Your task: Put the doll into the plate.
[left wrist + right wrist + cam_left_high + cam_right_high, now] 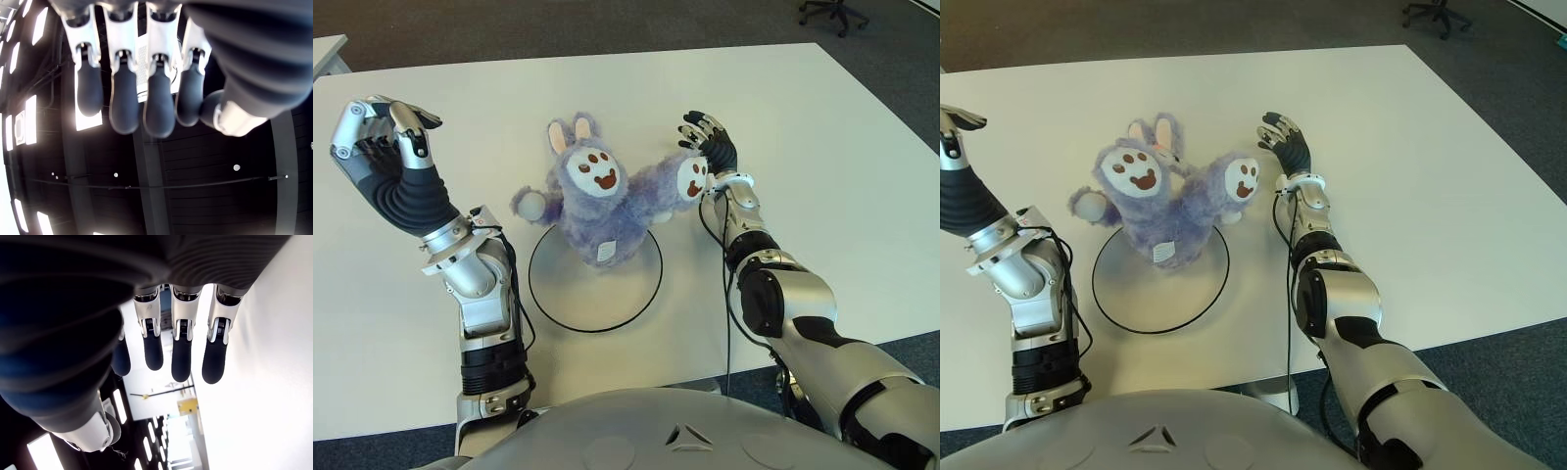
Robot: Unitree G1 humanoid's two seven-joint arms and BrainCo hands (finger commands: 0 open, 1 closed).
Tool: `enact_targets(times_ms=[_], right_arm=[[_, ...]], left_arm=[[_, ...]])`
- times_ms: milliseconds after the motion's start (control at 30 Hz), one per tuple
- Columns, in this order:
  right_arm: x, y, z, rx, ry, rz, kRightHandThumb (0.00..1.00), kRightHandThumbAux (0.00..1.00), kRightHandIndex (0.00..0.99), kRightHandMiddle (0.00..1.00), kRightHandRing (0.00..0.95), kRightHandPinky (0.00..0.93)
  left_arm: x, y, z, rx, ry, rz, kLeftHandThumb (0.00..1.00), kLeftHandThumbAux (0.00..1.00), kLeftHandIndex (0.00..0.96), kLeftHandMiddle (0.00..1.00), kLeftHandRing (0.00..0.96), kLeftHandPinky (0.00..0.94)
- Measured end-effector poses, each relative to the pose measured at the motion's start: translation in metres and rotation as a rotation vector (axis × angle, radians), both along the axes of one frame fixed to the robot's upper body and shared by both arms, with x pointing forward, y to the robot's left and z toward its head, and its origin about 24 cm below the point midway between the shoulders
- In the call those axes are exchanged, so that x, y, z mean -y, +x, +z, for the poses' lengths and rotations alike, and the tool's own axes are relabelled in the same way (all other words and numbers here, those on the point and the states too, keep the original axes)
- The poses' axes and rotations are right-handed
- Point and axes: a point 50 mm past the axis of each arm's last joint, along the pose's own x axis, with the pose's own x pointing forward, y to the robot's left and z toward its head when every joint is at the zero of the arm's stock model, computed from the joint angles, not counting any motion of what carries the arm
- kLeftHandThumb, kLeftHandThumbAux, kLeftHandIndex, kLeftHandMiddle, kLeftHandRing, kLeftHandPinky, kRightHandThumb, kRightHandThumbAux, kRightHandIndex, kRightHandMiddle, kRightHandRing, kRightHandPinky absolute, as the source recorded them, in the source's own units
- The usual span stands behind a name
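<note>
A purple plush doll (597, 201) with rabbit ears and white paw pads marked in brown sits on the white counter (822, 176), its lower body inside the far part of a flat white plate (595, 279) with a thin black rim, and its head and ears reaching past the rim away from the robot. One of the doll's arms sticks out toward the robot's left with a pale round paw, and one leg is raised toward the right with its brown-marked pad showing. The right hand (709, 143) is just beside that raised paw, on the right of the doll, with its fingers (182, 355) partly bent and nothing between them; whether it touches the fur is hard to tell. The left hand (386, 132) is lifted well to the left of the doll and apart from it, over the counter, with its fingers (159, 105) loosely bent and holding nothing. A dark cable (729, 323) runs along the right forearm. Beyond the far right corner of the counter, the base of an office chair (832, 12) stands on the dark carpet.
</note>
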Motion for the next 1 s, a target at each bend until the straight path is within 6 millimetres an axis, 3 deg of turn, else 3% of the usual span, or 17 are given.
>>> enact_targets(times_ms=[1000], right_arm=[[-0.0006,0.0002,-0.0010,-0.010,0.001,-0.005,0.442,0.779,0.218,0.196,0.236,0.307]], left_arm=[[-0.0013,0.0060,-0.0014,-0.002,0.005,-0.003,0.699,0.698,0.431,0.667,0.614,0.526]])
